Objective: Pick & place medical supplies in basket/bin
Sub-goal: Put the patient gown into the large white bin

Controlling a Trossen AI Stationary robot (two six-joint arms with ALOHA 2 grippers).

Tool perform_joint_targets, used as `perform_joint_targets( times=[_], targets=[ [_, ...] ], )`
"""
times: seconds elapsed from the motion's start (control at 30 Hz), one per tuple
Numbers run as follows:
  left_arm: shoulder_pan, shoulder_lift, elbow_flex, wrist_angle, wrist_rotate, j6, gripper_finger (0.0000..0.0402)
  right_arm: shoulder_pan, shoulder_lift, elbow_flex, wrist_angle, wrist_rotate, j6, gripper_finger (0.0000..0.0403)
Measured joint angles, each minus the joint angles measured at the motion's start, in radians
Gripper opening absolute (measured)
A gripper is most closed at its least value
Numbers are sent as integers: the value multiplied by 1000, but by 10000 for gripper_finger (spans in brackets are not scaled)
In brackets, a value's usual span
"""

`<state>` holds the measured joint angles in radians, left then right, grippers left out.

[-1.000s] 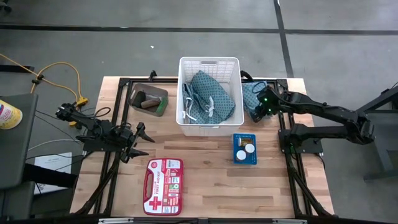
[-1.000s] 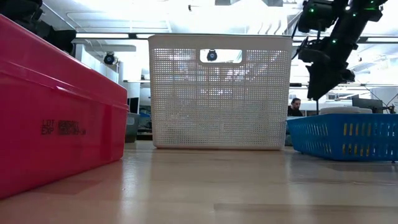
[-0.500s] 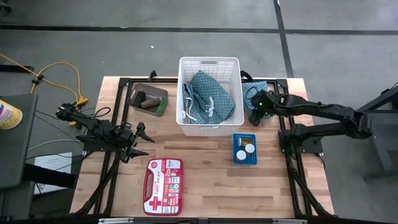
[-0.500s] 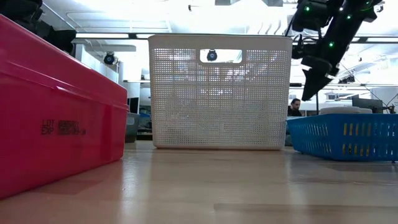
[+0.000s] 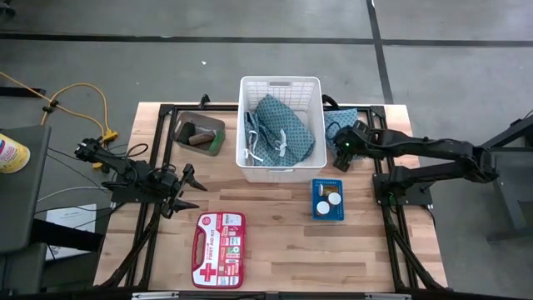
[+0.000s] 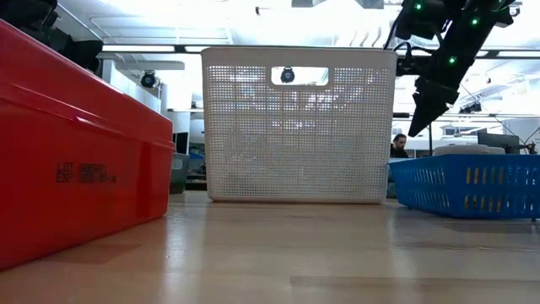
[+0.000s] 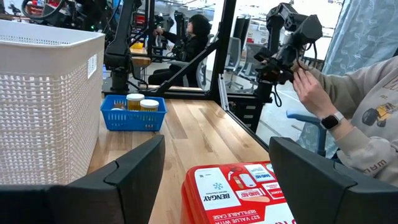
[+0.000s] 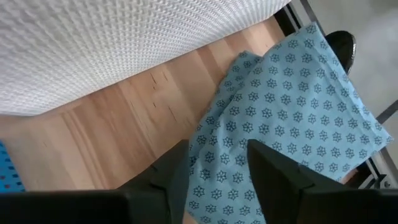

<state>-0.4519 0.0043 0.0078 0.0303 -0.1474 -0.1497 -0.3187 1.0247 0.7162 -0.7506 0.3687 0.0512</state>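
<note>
Pickup of the second teal patterned folded cloth (image 8: 292,118) is the step in hand, as you can judge from your right gripper (image 8: 214,165) hanging over it with jaws spread, near the table's far right corner beside the large white latticed plastic basket (image 5: 280,85), where the other teal cloth (image 5: 283,127) already lies. Next you would need to lower, pinch a fold, then lift it over the wall. Your left gripper (image 5: 185,190) waits spread-jawed near the left edge by the red plastic case (image 5: 219,248) marked "FIRST AID"; its label shows "BENGAY".
</note>
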Motion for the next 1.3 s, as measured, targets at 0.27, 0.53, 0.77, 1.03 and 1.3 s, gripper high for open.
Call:
perform_joint_targets(
  times=[0.27,0.53,0.77,1.03,1.3],
  targets=[
    [0,0,0,0,-1,0,281,0,58,0,0,5,16,219],
    [0,0,0,0,-1,0,281,0,137,0,0,20,31,266],
    [0,0,0,0,-6,0,281,-4,131,0,6,6,31,287],
    [0,0,0,0,-5,0,281,-5,66,-48,40,-1,70,288],
    [0,0,0,0,-5,0,281,-5,-76,-74,54,26,88,288]
  ],
)
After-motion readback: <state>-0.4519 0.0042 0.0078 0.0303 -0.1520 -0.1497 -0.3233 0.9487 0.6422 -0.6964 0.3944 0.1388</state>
